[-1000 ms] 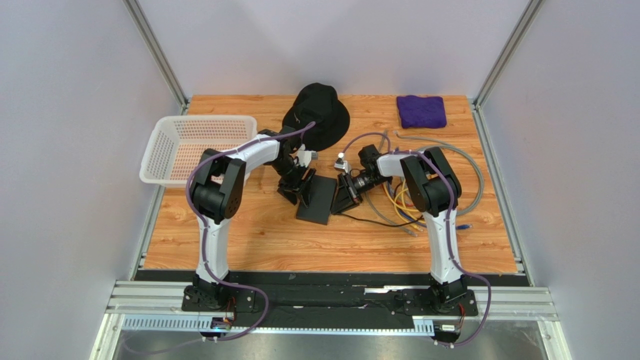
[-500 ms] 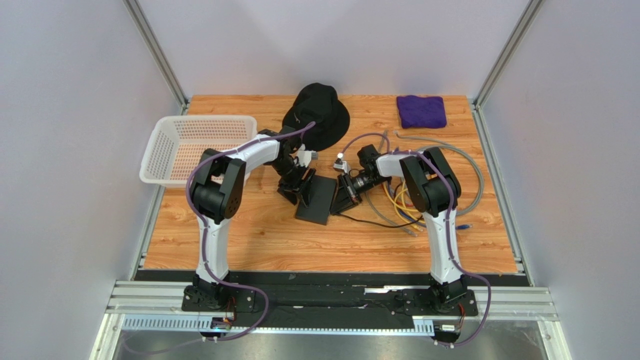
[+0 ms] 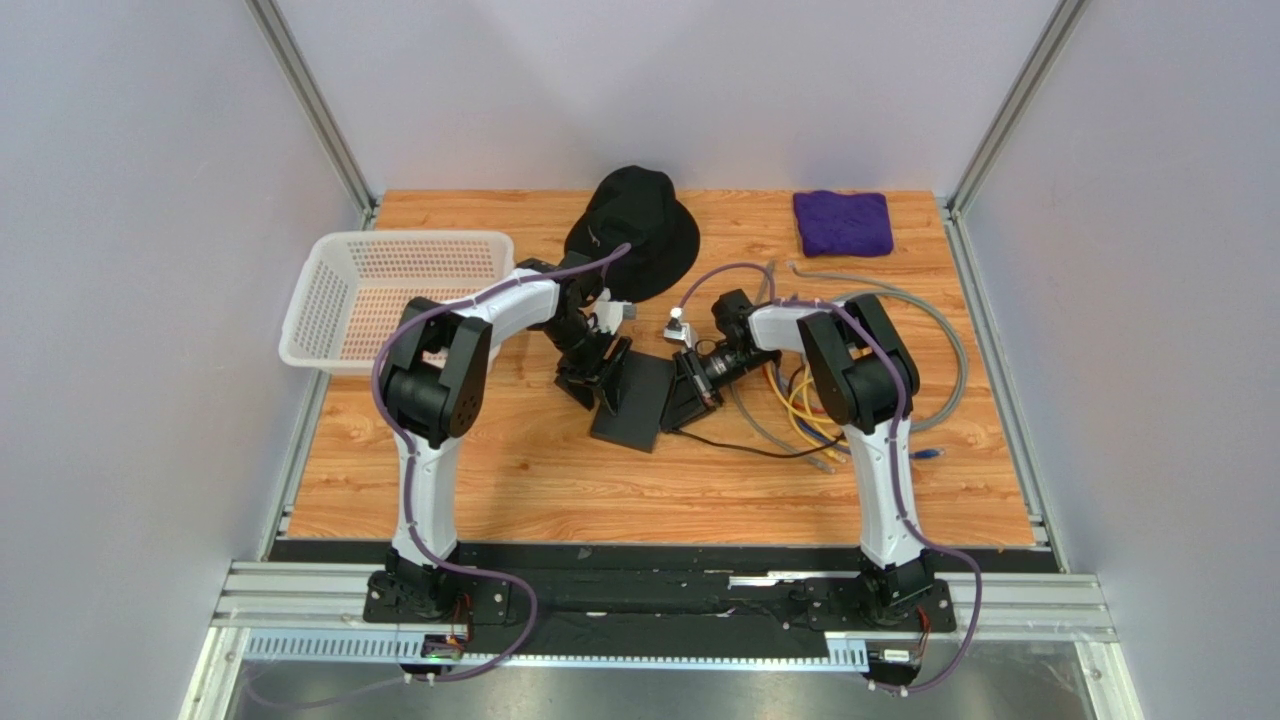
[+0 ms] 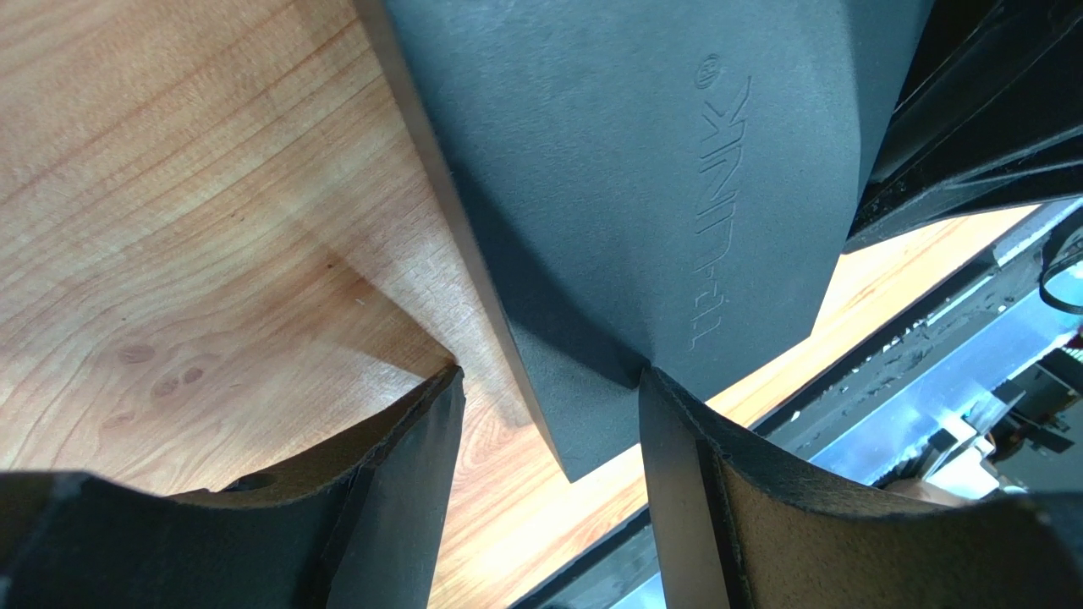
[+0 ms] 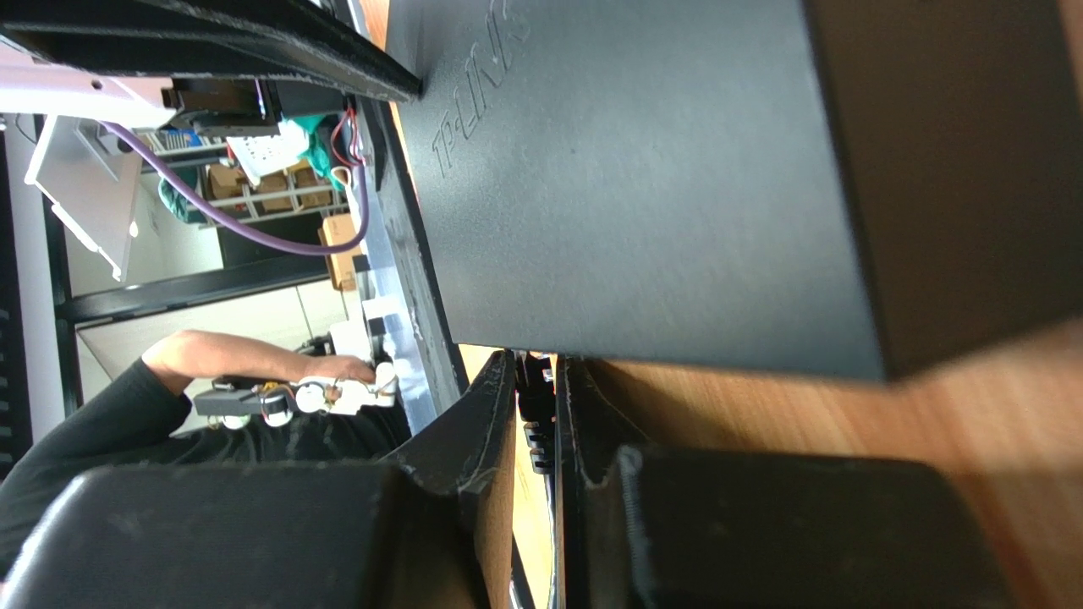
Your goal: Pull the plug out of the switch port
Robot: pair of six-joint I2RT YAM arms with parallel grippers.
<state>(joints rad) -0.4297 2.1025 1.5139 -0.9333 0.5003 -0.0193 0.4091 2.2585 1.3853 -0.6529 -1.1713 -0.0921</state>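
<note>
The switch (image 3: 633,401), a flat matte-black box, lies on the wooden table between my two grippers. In the left wrist view the switch (image 4: 661,165) fills the top, and one of its corners sits between my spread fingers. My left gripper (image 4: 547,508) is open; its right finger (image 4: 712,508) touches the switch's top face, and its left finger stands clear over wood. My right gripper (image 5: 540,393) is at the switch's (image 5: 661,165) edge, nearly shut on a black ribbed plug (image 5: 539,412). The port itself is hidden. In the top view the left gripper (image 3: 601,375) and right gripper (image 3: 684,393) flank the switch.
A black bucket hat (image 3: 639,225) lies just behind the grippers. A white basket (image 3: 383,293) stands at the left, a purple cloth (image 3: 843,222) at the back right. Grey, yellow and blue cables (image 3: 812,405) tangle under and around the right arm, and a black cable (image 3: 736,440) runs from the switch.
My right wrist has shifted slightly left, toward the switch. The left arm and the switch look unmoved.
</note>
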